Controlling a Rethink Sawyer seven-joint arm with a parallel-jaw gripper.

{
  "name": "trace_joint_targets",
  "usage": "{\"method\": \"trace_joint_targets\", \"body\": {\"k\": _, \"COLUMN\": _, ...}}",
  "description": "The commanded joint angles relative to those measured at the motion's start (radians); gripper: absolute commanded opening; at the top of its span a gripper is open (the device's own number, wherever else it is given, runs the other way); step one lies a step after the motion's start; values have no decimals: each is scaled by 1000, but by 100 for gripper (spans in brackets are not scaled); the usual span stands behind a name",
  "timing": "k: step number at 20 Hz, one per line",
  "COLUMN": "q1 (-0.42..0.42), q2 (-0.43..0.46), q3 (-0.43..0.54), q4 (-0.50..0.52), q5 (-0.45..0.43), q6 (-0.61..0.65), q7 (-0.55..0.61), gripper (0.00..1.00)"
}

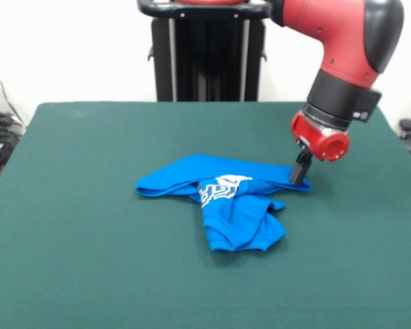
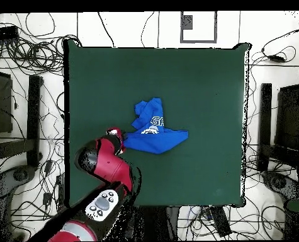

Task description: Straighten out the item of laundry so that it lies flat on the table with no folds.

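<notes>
The item of laundry [image 1: 236, 209], a bright blue garment with white lettering, lies crumpled near the middle of the dark green table [image 1: 82, 247]. One part is spread sideways and a folded flap hangs toward the front edge. My gripper [image 1: 299, 179] comes down from the red arm at the garment's right corner, its black fingers [image 1: 301, 166] close together and pinching the fabric edge there. In the overhead view the garment [image 2: 157, 133] sits a little left of the table's [image 2: 202, 75] centre, with the gripper [image 2: 118, 135] at its left tip.
The red arm [image 1: 342, 62] hangs over the table's right rear part. Tangled cables [image 2: 26, 44] and dark stands [image 2: 284, 126] surround the table on the floor. The green top extends well beyond the garment on every side.
</notes>
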Motion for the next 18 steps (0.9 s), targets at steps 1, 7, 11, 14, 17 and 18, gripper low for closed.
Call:
{"method": "trace_joint_targets", "body": {"k": 1, "q1": 50, "q2": -78, "q3": -19, "q4": 57, "q5": -76, "q6": 247, "q7": 82, "gripper": 0}}
{"method": "trace_joint_targets", "body": {"k": 7, "q1": 44, "q2": -241, "q3": -122, "q4": 63, "q5": -227, "q6": 533, "q7": 45, "gripper": 0}}
{"method": "trace_joint_targets", "body": {"k": 11, "q1": 10, "q2": -298, "q3": -112, "q4": 83, "q5": -288, "q6": 560, "q7": 31, "gripper": 0}}
{"method": "trace_joint_targets", "body": {"k": 14, "q1": -24, "q2": -316, "q3": -92, "q4": 91, "q5": -323, "q6": 555, "q7": 16, "gripper": 0}}
{"method": "trace_joint_targets", "body": {"k": 17, "q1": -59, "q2": -307, "q3": -52, "q4": 99, "q5": -337, "q6": 506, "q7": 21, "gripper": 0}}
{"method": "trace_joint_targets", "body": {"k": 18, "q1": -77, "q2": -302, "q3": -34, "q4": 104, "q5": -342, "q6": 478, "q7": 17, "gripper": 0}}
